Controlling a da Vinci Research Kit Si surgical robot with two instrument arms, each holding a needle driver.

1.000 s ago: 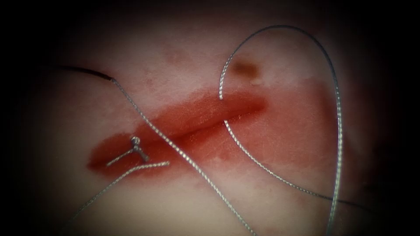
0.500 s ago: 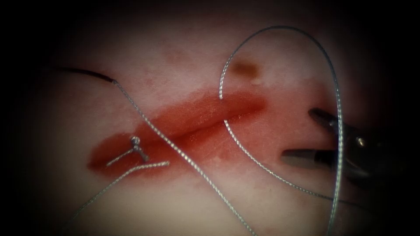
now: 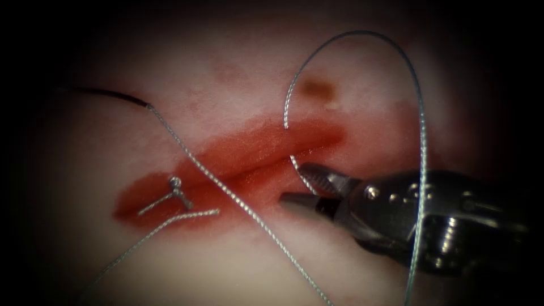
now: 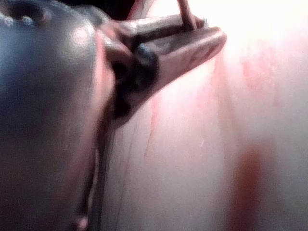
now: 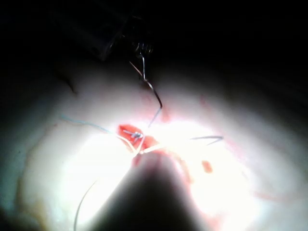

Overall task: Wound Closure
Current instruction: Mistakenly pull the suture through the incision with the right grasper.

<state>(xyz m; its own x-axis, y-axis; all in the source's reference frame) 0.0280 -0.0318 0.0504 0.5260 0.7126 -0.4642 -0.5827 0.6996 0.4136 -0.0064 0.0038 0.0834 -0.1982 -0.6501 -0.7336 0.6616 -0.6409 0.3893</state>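
Pork tissue (image 3: 238, 68) with red-stained cut (image 3: 255, 161) fills background: right tool (image 3: 309, 190), fingers narrowly apart around thread (image 3: 422, 141) just right of cut, could snag it; left tool (image 4: 211, 33) pinches something thin, needle or thread unclear; no containers.

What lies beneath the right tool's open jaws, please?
Under the right tool lie the tissue, red fluid and a thread strand; farther along, its body covers that strand.
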